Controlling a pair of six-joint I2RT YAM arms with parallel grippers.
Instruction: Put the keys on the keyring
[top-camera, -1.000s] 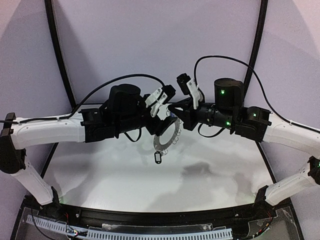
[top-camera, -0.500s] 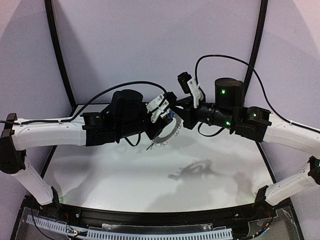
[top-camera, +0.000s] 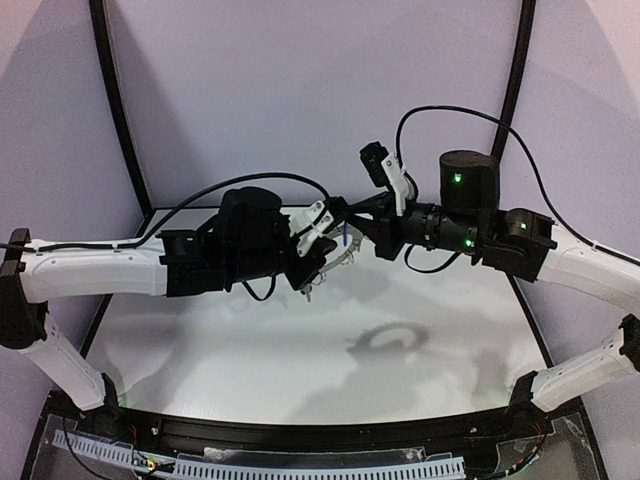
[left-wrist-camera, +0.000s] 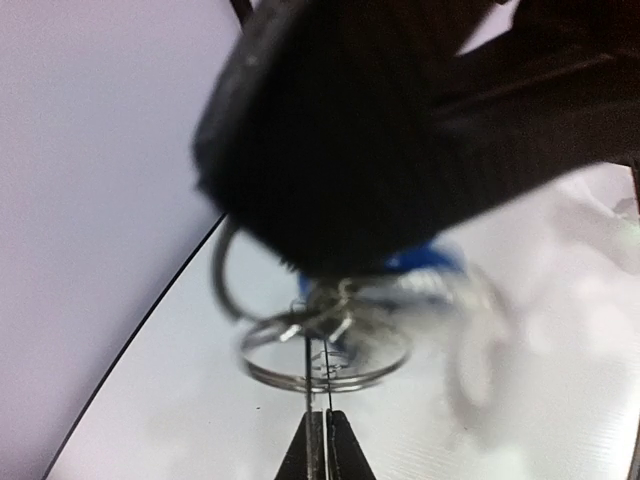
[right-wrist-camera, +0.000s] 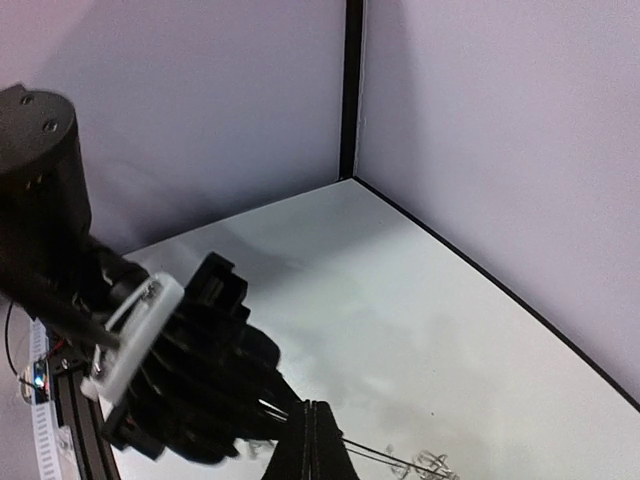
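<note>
Both grippers meet in mid-air above the middle of the table. My right gripper (top-camera: 343, 212) (right-wrist-camera: 315, 442) is shut on the keyring (top-camera: 335, 262), which shows edge-on as thin lines (right-wrist-camera: 400, 463) running out of its jaws. My left gripper (top-camera: 326, 243) (left-wrist-camera: 325, 450) is shut on the ring's flat rim, where a silver loop (left-wrist-camera: 262, 368) hangs. The blue tag (top-camera: 345, 238) (left-wrist-camera: 425, 262) of one of the keys sits just behind that loop, blurred. The black bulk of the right gripper (left-wrist-camera: 400, 130) fills the top of the left wrist view.
The white table (top-camera: 220, 350) lies well below both grippers and carries the ring's shadow (top-camera: 388, 340). Purple walls with black corner posts (top-camera: 115, 100) close in the back and sides. The left arm's body (right-wrist-camera: 170, 390) crowds the lower left of the right wrist view.
My left gripper has dropped slightly. The keyring has swung from face-on to nearly edge-on, and the hanging black tag no longer shows below it.
</note>
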